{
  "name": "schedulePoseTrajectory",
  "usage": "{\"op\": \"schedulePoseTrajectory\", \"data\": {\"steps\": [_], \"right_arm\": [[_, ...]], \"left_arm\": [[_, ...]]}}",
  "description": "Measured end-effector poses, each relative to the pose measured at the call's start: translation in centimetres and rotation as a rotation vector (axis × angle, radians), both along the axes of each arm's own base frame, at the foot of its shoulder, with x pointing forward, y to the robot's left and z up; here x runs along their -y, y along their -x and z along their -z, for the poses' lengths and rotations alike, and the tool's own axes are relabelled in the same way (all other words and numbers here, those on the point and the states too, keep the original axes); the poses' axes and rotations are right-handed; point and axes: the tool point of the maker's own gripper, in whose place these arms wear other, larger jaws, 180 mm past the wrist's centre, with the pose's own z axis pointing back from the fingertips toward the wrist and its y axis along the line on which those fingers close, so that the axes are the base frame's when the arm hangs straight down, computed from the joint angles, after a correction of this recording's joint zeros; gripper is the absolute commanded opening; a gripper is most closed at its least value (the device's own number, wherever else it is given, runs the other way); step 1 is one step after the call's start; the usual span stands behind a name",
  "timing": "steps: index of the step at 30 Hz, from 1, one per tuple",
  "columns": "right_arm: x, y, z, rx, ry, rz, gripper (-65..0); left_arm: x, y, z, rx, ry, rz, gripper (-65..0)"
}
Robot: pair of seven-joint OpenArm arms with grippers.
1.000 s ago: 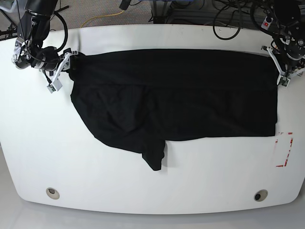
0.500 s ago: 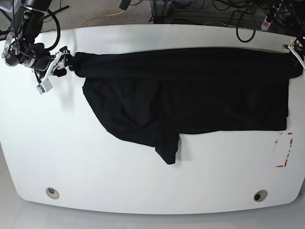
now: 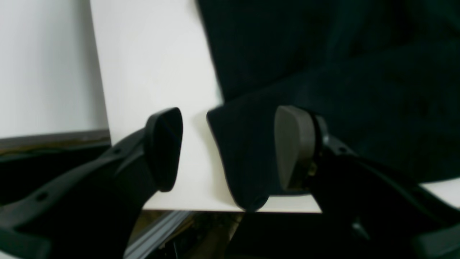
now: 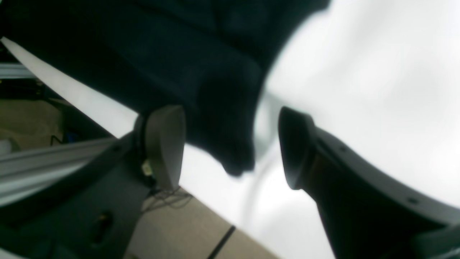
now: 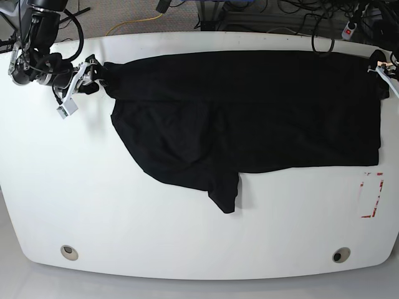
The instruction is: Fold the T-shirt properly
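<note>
The black T-shirt [image 5: 262, 106] lies spread across the far half of the white table [image 5: 187, 243], with a sleeve [image 5: 225, 194] pointing toward the front. At its far left corner my right gripper [image 5: 87, 78] stands open; in the right wrist view a bunched shirt corner [image 4: 222, 118] sits loose between the spread fingers of the right gripper [image 4: 231, 144]. At the shirt's far right corner my left gripper [image 5: 386, 70] is open too. The left wrist view shows a fabric corner [image 3: 244, 162] flat on the table within the left gripper [image 3: 226, 144], apart from the left pad [image 3: 163, 149].
The table's back edge [image 3: 187, 207] runs right under the left gripper. A red-marked patch [image 5: 372, 194] is at the table's right side. Two round holes [image 5: 69, 251] [image 5: 341, 255] sit near the front edge. Cables [image 5: 299, 25] lie behind the table.
The shirt has slid right and toward the table's back edge, its far edge now straighter. The left gripper moved outward and back with it.
</note>
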Motion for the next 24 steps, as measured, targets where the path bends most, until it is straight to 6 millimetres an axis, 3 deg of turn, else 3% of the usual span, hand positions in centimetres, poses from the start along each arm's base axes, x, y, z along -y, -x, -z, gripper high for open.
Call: {"op": "schedulePoseTrajectory", "data": {"steps": [3, 5, 9, 12, 18, 24], "right_arm": [[0.1, -0.3, 0.0, 0.003, 0.011, 0.0, -25.5], [-0.4, -1.6, -0.7, 0.042, -0.007, -0.001, -25.5], [-1.6, -4.1, -1.5, 0.112, -0.033, 0.017, -25.5], [-2.3, -5.5, -1.1, 0.116, 0.01, 0.012, -25.5], [-7.6, -9.5, -1.2, 0.167, 0.054, -0.088, -25.5], [-10.9, -12.6, -1.9, 0.226, 0.135, -0.141, -25.7]], "left_arm": [[-0.2, 0.1, 0.2, -0.016, -0.018, -0.003, -27.4], [0.1, 0.1, 0.9, -0.05, -0.04, 0.01, -27.4], [1.5, 0.0, 3.7, -0.136, -0.052, 0.065, -27.4], [2.1, -0.2, 5.4, -0.155, -0.044, 0.093, -28.9], [0.9, 1.0, 8.4, -0.22, -0.034, 0.071, -32.2], [0.7, 1.2, 9.1, -0.224, -0.014, 0.062, -32.4]]}}
